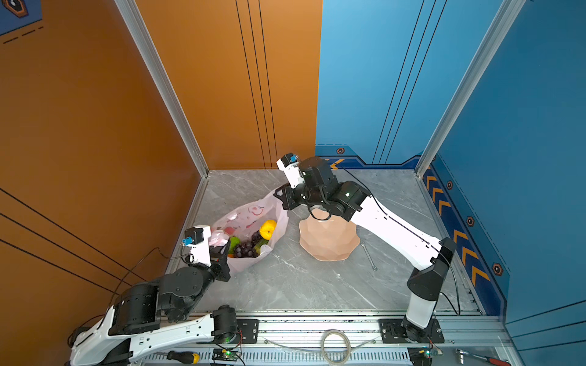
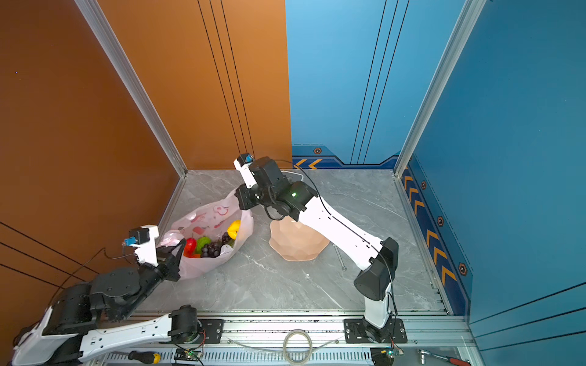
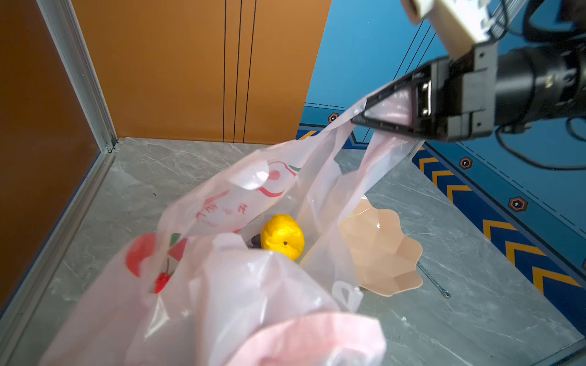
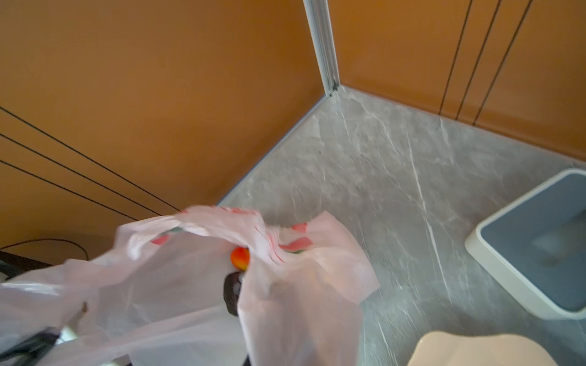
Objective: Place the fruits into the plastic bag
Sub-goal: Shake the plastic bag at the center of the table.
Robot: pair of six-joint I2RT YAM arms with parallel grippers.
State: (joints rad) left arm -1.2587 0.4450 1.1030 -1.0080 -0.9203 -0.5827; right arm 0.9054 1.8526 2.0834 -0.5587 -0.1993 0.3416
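**Both handles gripped, fruit inside the bag**

The left gripper (image 2: 179, 252) has its jaws closed tight on bunched pink film at the near edge of the plastic bag (image 1: 247, 213); that film crowds its wrist view. The right gripper (image 3: 360, 115) is pinched flat on the opposite handle, which runs taut from its tips down to the bag body. The bag's mouth hangs open between the two grippers, and its base rests on the table (image 1: 317, 285).

Below and between the grippers, inside the bag, lie the grape bunch (image 1: 245, 249), lime-green fruit (image 2: 203, 242) and red fruit (image 2: 190, 246). The yellow fruit (image 3: 282, 236) lies toward the right gripper's side. Beyond the right gripper, the peach plate (image 1: 328, 244) shows no fruit on its visible part; the arm covers its far rim.

Judgement: loading looks finished, and the step in hand is securing or lifting the bag by its handles. To do it well, raise both grippers evenly, with the mouth upward and the handles level, so the load does not roll toward the slack near side. Draw slowly: the film is thin, crinkly, translucent and printed in red, and it is likely to slip or stretch at the pinch
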